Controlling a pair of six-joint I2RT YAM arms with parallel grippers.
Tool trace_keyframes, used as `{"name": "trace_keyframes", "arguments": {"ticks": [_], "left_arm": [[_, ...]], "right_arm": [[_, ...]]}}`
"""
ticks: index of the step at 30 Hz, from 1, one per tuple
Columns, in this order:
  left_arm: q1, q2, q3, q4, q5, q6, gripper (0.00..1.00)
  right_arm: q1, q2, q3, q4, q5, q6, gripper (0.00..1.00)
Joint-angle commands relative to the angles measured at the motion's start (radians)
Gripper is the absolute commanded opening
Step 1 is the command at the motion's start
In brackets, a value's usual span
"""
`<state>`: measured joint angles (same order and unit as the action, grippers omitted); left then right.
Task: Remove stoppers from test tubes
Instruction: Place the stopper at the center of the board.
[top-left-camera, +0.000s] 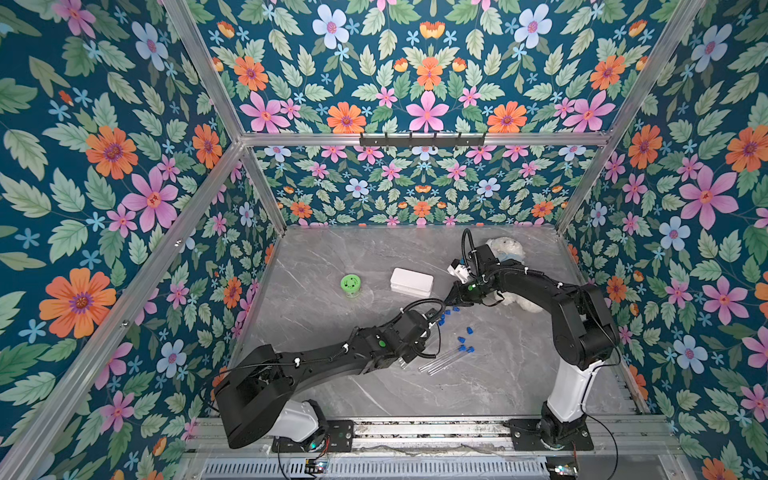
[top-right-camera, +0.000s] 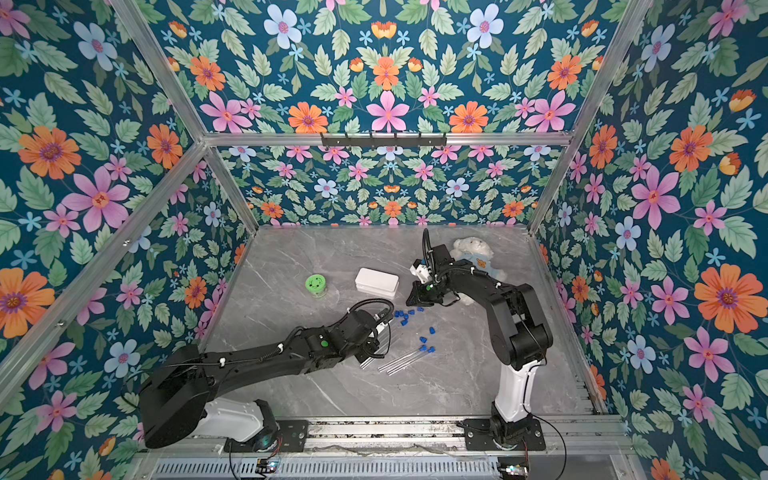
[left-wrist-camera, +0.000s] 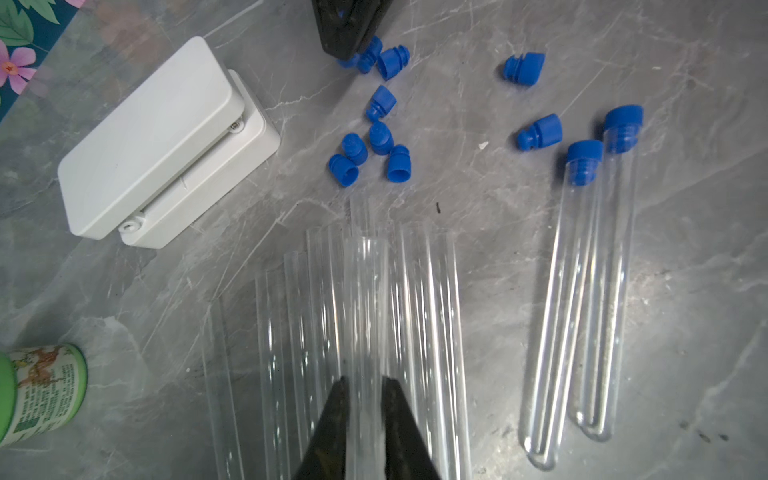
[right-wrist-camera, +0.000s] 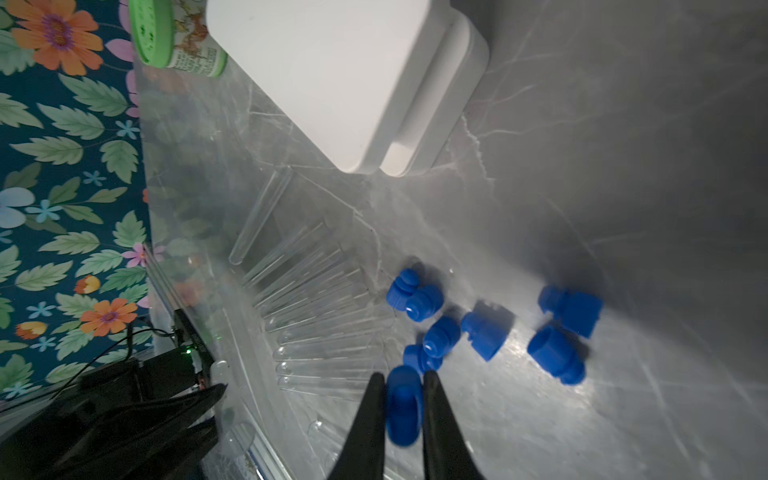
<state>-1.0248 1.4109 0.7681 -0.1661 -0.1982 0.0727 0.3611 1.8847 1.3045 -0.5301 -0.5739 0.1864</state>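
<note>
A grey marbled desk (top-left-camera: 340, 386) stood inside floral-papered walls (top-left-camera: 104, 187). The left tool (left-wrist-camera: 365, 379) was clamped on an open test tube (left-wrist-camera: 365, 291) amid other unplugged tubes (left-wrist-camera: 428, 311). The right tool (right-wrist-camera: 403, 374) pinched one blue stopper (right-wrist-camera: 402, 411) beside loose stoppers (right-wrist-camera: 486, 334). Two plugged tubes (left-wrist-camera: 567, 291) lay nearby.

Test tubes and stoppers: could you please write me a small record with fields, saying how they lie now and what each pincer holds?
left pincer: shut on an open test tube
right pincer: shut on a blue stopper
stoppered test tubes: two, lying side by side
opened test tubes: several, lying together below the left pincer; count unclear
loose stoppers: about ten, scattered on the marble table
other things: white box, green-lidded jar
</note>
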Motion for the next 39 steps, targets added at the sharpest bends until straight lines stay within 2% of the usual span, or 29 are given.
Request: {"name": "trace_keyframes", "arguments": {"ticks": [1,12,39], "left_arm": [[-0.004,0.017,0.001,0.013,0.042,-0.033,0.0],[-0.024,0.056,0.0,0.03,0.064,-0.055,0.0],[-0.054,0.137,0.03,0.05,0.076,-0.067,0.0]], "right_arm": [[0.01,0.008,0.012,-0.051,0.085,-0.039,0.06],[0.044,0.046,0.052,-0.114,0.219,-0.063,0.08],[0.067,0.073,0.073,-0.138,0.276,-0.065,0.21]]}}
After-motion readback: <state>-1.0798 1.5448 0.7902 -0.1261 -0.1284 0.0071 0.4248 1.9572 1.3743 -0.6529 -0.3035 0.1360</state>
